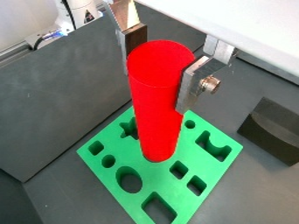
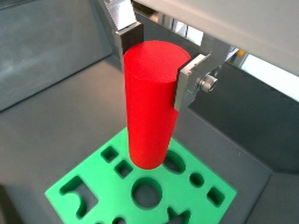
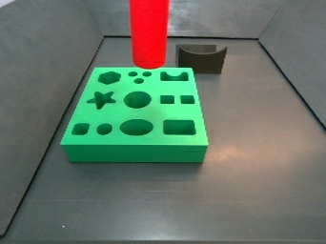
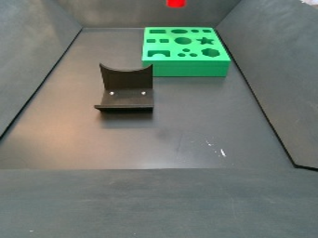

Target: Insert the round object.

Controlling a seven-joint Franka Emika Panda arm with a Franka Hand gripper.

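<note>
The round object is a tall bright red cylinder, held upright. My gripper is shut on its upper part, one silver finger on each side; both wrist views show this grip. The cylinder hangs well above the green block, roughly over its middle, not touching it. In a side view the cylinder runs out of the top of the frame and the gripper is out of view. The block's large round hole is open. In a side view only a red sliver shows.
The green block has several shaped holes, among them a star and a hexagon. A dark grey block with a curved notch stands on the floor beside it, also seen in a side view. Grey walls enclose the floor.
</note>
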